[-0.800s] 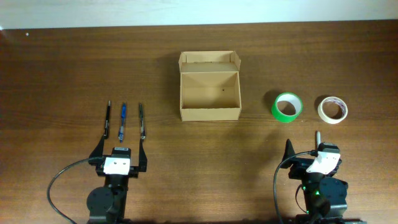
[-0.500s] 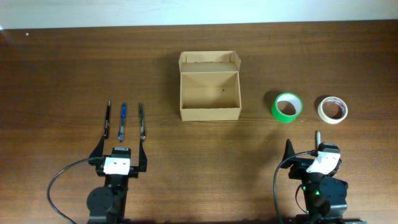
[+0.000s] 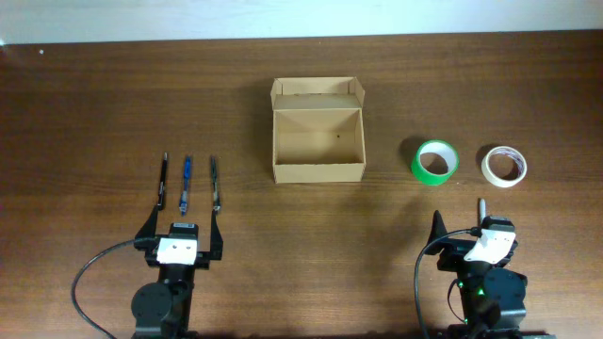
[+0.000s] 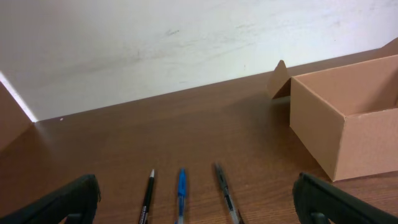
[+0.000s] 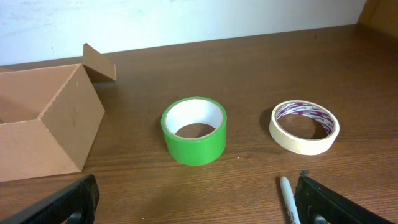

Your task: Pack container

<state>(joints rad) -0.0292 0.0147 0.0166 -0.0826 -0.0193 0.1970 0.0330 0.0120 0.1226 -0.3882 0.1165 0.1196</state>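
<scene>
The container (image 3: 317, 141) is an open tan cardboard box at the table's middle, its lid flap folded back; it also shows in the left wrist view (image 4: 348, 118) and the right wrist view (image 5: 43, 121). A green tape roll (image 3: 435, 162) and a cream tape roll (image 3: 504, 166) lie to its right, both seen in the right wrist view, green (image 5: 194, 130) and cream (image 5: 305, 127). Three pens, black (image 3: 163, 178), blue (image 3: 186, 183) and grey (image 3: 215, 182), lie to its left. My left gripper (image 3: 181, 233) is open just in front of the pens. My right gripper (image 3: 464, 224) is open, with a white marker (image 5: 288, 200) beside its right finger.
A light wall runs along the table's far edge (image 3: 301, 36). Cables loop from both arm bases at the near edge.
</scene>
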